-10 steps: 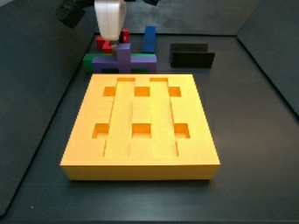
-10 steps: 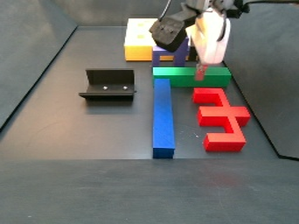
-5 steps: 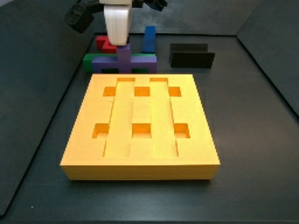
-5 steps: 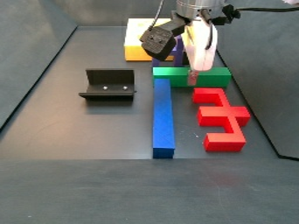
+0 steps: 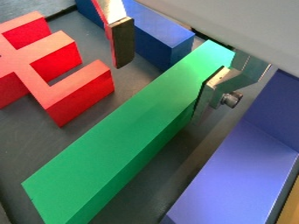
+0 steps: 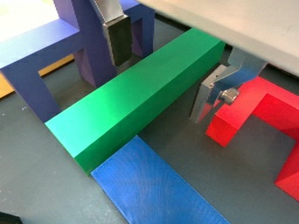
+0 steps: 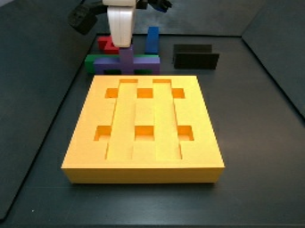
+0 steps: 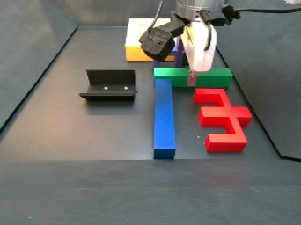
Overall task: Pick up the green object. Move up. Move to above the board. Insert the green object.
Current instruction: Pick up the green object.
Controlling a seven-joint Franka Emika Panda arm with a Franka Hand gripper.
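The green object (image 5: 128, 131) (image 6: 135, 96) is a long matte bar lying flat on the dark floor. In a side view the green object (image 8: 177, 76) lies between the board (image 8: 141, 39) and a red block (image 8: 223, 117). My gripper (image 5: 172, 66) (image 6: 163, 68) (image 8: 196, 77) is down over it, open, with one finger (image 5: 121, 39) clear of one long side and the other finger (image 5: 219, 87) close against the opposite side. In a side view the board (image 7: 145, 125) fills the foreground and my gripper (image 7: 118, 40) is behind it; only parts of the bar show there.
A long blue bar (image 8: 164, 119) lies next to the red block. A purple cross-shaped block (image 7: 128, 61) stands close to the green bar. The black fixture (image 8: 108, 85) (image 7: 195, 56) stands apart.
Over the last second my gripper shifted sideways along the green bar and came down around it. In the last half second it has hardly moved.
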